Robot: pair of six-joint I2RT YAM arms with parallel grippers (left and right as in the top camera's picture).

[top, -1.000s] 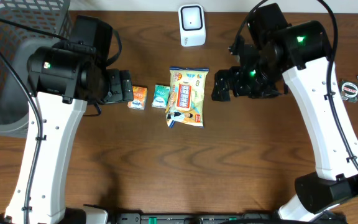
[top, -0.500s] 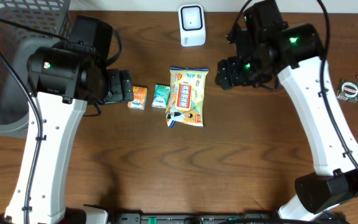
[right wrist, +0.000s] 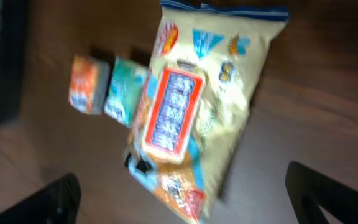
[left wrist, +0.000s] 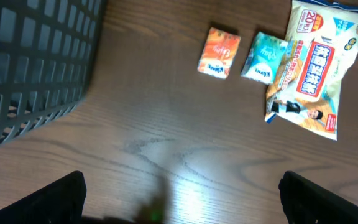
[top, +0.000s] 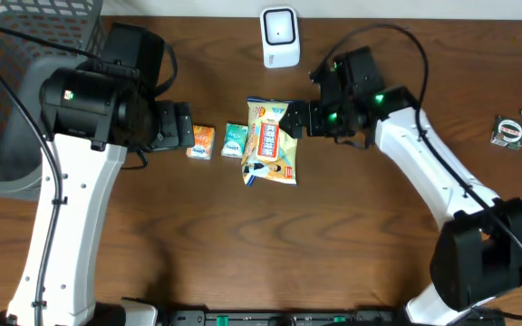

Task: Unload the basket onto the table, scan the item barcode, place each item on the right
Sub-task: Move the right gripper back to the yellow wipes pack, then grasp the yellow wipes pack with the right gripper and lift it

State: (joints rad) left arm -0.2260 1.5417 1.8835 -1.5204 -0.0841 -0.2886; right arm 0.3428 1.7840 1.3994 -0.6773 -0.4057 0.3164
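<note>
Right end effector (top: 294,119): spread wide, with nothing between its fingers (right wrist: 331,193). It hangs over the upper right edge of the snack bag (top: 272,141); it does not touch the bag.
Snack bag: the task's item. It lies flat on the wooden surface (top: 352,235), printed face up, directly under the right end effector. It fills the middle of the right wrist view, where it is blurred.
Left end effector (top: 181,127): spread wide and holding nothing. Its fingers (left wrist: 51,199) sit at the two lower corners of the left wrist view.
Orange packet (top: 202,142): just ahead of the left end effector's tips and apart from them.
Teal packet (top: 235,140): beyond the orange packet as seen from the left end effector, with its far side close against the snack bag.
Scanner (top: 279,36): white, at the back edge of the surface, off to one side of the right end effector and apart from it.
Basket (top: 7,91): dark mesh, beside and behind the left end effector.
Small items (top: 511,131): well to the right of the right end effector, near the surface's edge, too small to name.
</note>
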